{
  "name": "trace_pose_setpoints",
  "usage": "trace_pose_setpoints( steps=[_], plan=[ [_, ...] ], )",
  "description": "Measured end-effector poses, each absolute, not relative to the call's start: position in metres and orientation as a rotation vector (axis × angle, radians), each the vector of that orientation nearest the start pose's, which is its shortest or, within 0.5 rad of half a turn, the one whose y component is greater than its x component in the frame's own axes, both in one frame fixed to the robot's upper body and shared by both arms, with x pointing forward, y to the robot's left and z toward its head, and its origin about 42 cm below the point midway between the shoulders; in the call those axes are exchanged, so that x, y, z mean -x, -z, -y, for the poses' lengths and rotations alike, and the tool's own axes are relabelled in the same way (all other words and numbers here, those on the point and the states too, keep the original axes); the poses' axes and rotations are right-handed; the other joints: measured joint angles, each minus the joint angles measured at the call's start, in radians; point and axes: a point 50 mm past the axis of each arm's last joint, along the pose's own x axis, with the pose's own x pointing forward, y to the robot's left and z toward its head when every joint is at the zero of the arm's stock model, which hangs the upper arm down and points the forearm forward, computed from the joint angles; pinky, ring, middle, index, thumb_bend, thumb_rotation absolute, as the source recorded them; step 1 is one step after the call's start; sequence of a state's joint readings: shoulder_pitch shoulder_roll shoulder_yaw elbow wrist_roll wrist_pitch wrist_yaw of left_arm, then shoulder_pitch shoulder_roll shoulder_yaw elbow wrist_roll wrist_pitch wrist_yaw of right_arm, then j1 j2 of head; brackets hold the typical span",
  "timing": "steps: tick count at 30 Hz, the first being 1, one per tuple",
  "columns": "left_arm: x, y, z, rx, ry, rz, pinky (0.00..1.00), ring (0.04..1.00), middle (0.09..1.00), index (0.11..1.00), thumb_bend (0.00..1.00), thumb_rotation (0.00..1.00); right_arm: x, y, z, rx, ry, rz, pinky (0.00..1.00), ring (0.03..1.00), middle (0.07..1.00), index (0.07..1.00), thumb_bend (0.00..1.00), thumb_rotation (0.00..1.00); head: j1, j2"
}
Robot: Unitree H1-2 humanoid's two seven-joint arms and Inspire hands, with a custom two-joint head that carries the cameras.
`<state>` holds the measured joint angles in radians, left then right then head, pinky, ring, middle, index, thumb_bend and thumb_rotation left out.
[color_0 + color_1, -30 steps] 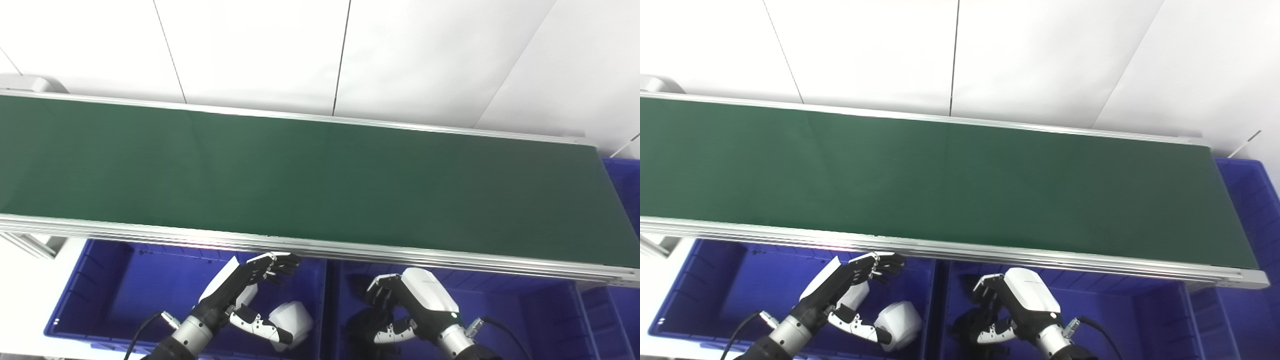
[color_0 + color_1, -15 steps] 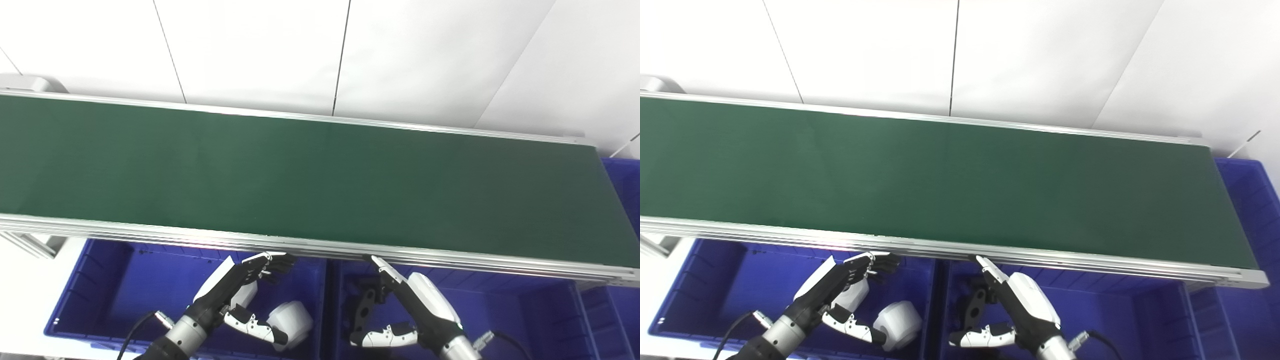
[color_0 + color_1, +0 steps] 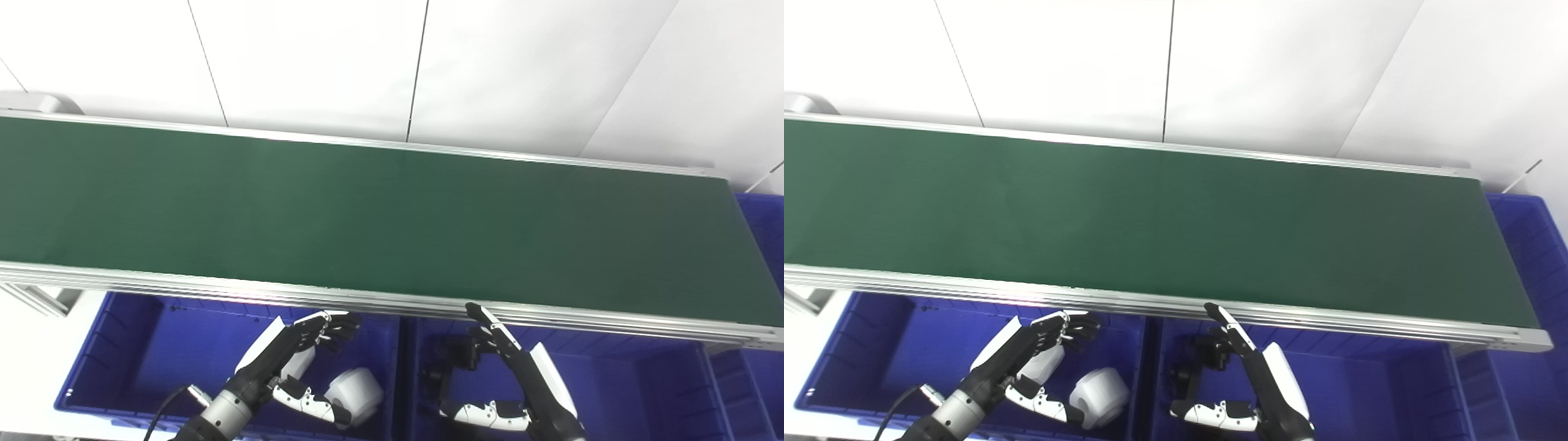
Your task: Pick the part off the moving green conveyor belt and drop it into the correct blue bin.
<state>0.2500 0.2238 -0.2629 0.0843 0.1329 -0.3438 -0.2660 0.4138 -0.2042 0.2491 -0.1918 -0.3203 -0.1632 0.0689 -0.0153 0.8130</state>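
The green conveyor belt (image 3: 367,214) carries no part. My right hand (image 3: 533,380) is open over the right blue bin (image 3: 643,380), fingers stretched up toward the belt's near rail and thumb spread out to the left. A black part (image 3: 450,362) lies in that bin just left of the hand, apart from the fingers. My left hand (image 3: 282,358) hangs over the left blue bin (image 3: 122,343) with fingers half curled, thumb held wide, and nothing gripped. A white rounded part (image 3: 358,392) rests in the left bin beside the thumb.
The belt's aluminium rail (image 3: 392,303) runs right above both bins and close to both hands' fingertips. A third blue bin (image 3: 762,226) stands at the belt's right end. A white wall sits behind the belt.
My right hand was curled beside the black part a second ago; it has opened and turned its fingers upward, and the part already lay in the right bin. The left hand barely moved.
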Motion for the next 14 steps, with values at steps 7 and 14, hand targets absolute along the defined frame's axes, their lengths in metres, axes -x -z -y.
trace_pose_setpoints(
  steps=[7, 14],
  plan=[
    [-0.17, -0.029, -0.214, -0.267, 0.548, -0.044, 0.65, 0.741, 0.787, 0.774, 0.89, 0.12, -0.135, -0.055, 0.219, 0.372, -0.327, -0.108, 0.77, 0.839, 0.894, 0.916, 0.85, 0.28, 0.012, 0.0],
    [-0.17, -0.029, -0.21, -0.249, 0.542, -0.034, 0.65, 0.765, 0.809, 0.787, 0.89, 0.11, -0.141, -0.049, 0.225, 0.297, -0.316, -0.123, 0.77, 0.819, 0.868, 0.876, 0.91, 0.25, 0.012, -0.008]
  ],
)
